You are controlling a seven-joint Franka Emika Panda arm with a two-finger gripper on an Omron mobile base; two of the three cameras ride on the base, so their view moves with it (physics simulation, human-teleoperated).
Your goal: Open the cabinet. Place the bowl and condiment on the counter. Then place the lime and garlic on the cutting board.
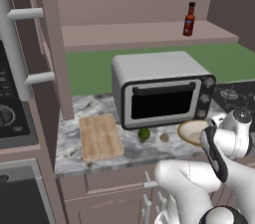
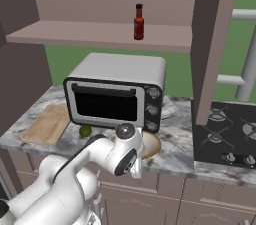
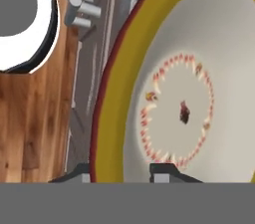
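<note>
The cabinet [image 1: 50, 44] [image 2: 212, 44] stands open, and the dark red condiment [image 1: 189, 20] [image 2: 138, 22] is upright on its shelf. The tan-yellow bowl [image 1: 191, 131] [image 2: 150, 144] [image 3: 199, 68] rests on the marbled counter [image 1: 69, 143] [image 2: 175, 144] in front of the oven. My gripper [image 3: 122, 173] straddles the bowl's rim, one fingertip [image 3: 164, 172] inside and one outside. It is open, with a gap on the inner side. The lime [image 1: 144, 134] [image 2: 85, 130] and the garlic [image 1: 165, 138] lie on the counter between the bowl and the cutting board [image 1: 100, 136] [image 2: 47, 124].
A silver toaster oven [image 1: 162, 88] [image 2: 117, 91] stands at the back of the counter, close behind the bowl, lime and garlic. The black stovetop [image 1: 234, 93] [image 2: 225, 129] lies to the right. The open cabinet doors, with long grey handles [image 1: 15, 44] [image 2: 247, 69], hang over both sides.
</note>
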